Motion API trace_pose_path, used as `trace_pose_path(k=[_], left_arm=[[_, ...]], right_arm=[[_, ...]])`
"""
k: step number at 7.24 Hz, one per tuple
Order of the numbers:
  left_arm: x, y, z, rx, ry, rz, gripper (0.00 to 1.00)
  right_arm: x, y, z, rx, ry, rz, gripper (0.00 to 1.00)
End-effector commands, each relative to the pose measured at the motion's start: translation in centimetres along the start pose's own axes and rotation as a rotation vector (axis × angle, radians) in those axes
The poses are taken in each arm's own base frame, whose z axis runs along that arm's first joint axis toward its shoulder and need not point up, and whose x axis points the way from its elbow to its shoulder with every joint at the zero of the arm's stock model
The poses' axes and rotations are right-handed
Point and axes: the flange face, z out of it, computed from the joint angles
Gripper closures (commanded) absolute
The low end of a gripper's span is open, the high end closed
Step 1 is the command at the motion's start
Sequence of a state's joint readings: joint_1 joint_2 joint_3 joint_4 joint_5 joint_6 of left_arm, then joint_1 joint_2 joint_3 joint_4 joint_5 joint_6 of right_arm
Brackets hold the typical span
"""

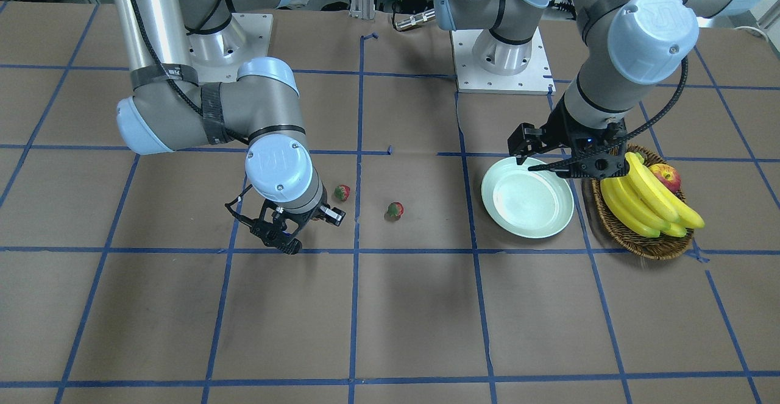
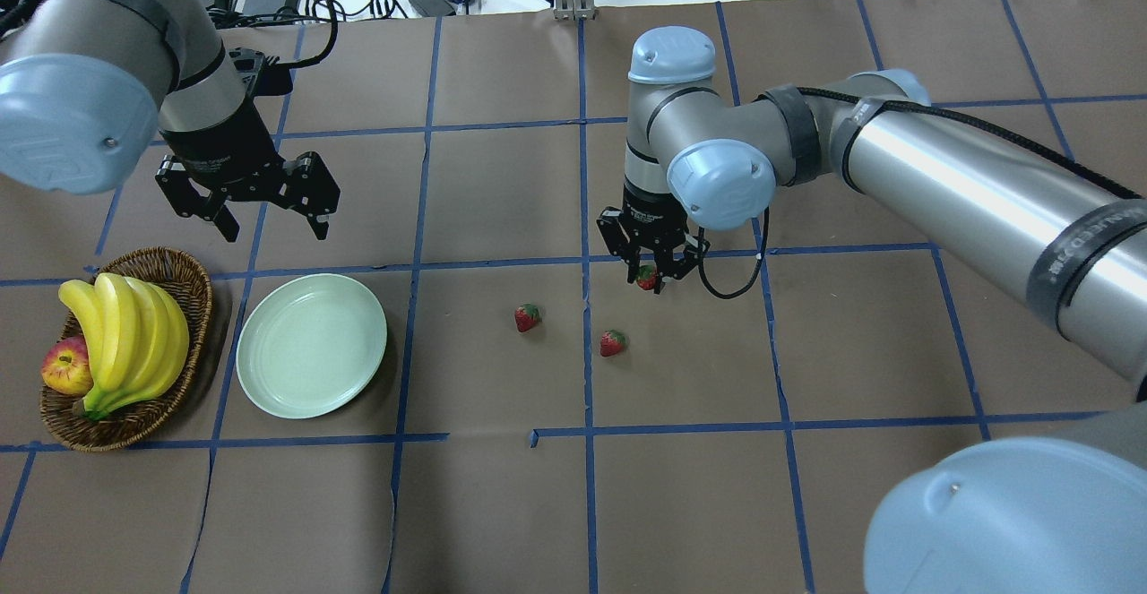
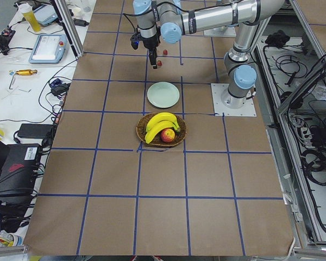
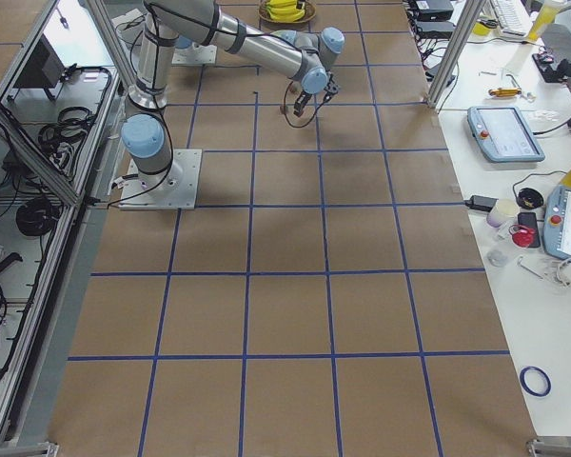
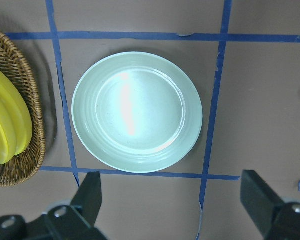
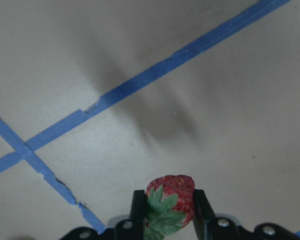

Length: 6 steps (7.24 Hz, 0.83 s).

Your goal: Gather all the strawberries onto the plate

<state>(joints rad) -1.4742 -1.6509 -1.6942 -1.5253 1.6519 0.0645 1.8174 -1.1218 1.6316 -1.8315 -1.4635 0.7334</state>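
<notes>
My right gripper (image 2: pixel 647 279) is shut on one strawberry (image 6: pixel 170 196), a small red berry with a green cap, and holds it just above the table. Two more strawberries lie on the brown table near it, one (image 2: pixel 527 317) toward the plate and one (image 2: pixel 612 342) closer to the gripper; both also show in the front view (image 1: pixel 395 210) (image 1: pixel 342 192). The pale mint-green plate (image 2: pixel 311 345) is empty. My left gripper (image 2: pixel 269 216) hangs open and empty above the plate's far edge; its wrist view looks down on the plate (image 5: pixel 137 112).
A brown wicker basket (image 2: pixel 184 276) with a bunch of bananas (image 2: pixel 125 334) and a red-yellow apple (image 2: pixel 64 365) stands right beside the plate on its left. Blue tape lines grid the table.
</notes>
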Motion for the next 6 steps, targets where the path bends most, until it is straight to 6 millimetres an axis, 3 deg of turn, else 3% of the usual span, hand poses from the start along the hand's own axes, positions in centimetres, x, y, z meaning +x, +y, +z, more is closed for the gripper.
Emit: trace_pose_path(k=[1,4,6], left_arm=[[-0.5,0.0,-0.4,0.012,0.000,-0.006,0.00],[-1.3,-1.0,-0.4,0.052,0.006,-0.027,0.00],[-1.4,-1.4,-0.1,0.052,0.005,-0.042,0.00]], right_arm=[[-1.3,1.2,-5.5,0.051,-0.057,-0.067,1.00],[-6.9,8.0,-5.0,0.124,-0.128,-0.316,1.00],[-8.3,8.4,-1.3,0.078,-0.097,-0.430,1.00]])
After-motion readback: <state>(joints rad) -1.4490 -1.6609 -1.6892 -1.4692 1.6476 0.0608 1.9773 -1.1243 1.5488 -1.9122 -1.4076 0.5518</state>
